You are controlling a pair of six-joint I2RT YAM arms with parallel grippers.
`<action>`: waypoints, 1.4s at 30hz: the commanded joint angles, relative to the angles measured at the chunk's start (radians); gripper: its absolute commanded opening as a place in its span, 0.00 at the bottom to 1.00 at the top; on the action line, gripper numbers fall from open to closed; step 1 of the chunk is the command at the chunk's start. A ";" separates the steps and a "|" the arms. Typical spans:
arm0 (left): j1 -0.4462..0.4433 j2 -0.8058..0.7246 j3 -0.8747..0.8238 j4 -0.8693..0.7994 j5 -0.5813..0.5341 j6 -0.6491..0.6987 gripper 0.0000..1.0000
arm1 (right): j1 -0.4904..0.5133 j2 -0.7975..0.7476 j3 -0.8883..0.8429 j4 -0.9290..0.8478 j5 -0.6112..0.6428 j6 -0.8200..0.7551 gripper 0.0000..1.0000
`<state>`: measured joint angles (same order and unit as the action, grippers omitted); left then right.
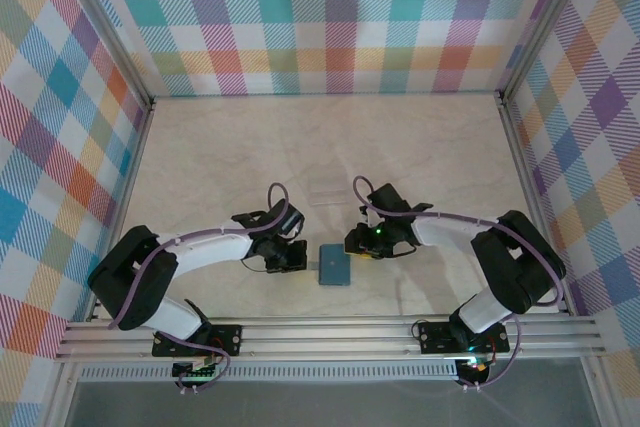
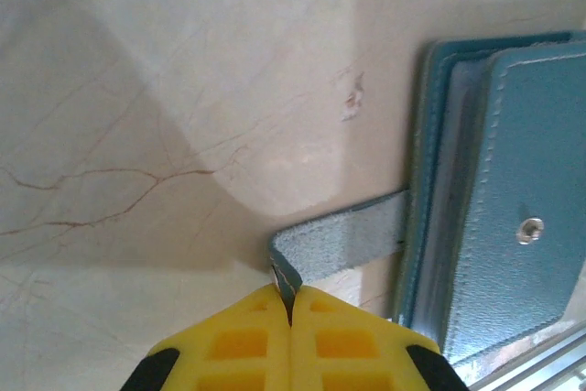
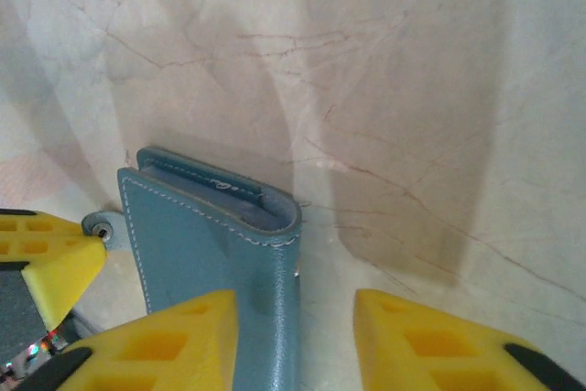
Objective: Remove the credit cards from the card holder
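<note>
Beige marble-look table [image 1: 300, 137] is carrying everything you are working on, and the teal-blue card holder [image 1: 334, 264] is lying closed near its front edge, between your two arms. Your right gripper [image 1: 352, 244] is sitting just beside the holder's right side, while your left gripper [image 1: 302, 260] is sitting just beside its left side. From the right wrist, you are seeing the right gripper [image 3: 298, 318] standing with its jaws parted around one stitched edge of the card holder [image 3: 192, 244]; that edge is lying close to one yellow finger, with bare table showing before the other. A clear plastic rectangle [image 1: 328, 190] is lying farther back on the table, well apart from both grippers. From the left wrist, your left gripper [image 2: 289, 295] is pinching its jaws tight on the end of the holder's grey-blue tab [image 2: 343, 244], which is stretching sideways from the card holder [image 2: 513, 208]. A small metal snap [image 2: 529, 230] is showing on the holder's cover.
</note>
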<state>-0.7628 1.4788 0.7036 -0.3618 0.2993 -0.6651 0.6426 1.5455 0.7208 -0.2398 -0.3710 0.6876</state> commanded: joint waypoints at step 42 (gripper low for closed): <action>0.083 -0.100 -0.212 0.215 0.138 0.007 0.09 | 0.357 0.336 0.611 -0.779 0.530 0.251 0.94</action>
<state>-0.6956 1.3853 0.5121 -0.1261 0.4374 -0.6792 0.9928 1.9213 1.3205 -0.9405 0.1162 0.9276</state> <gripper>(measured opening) 0.089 0.941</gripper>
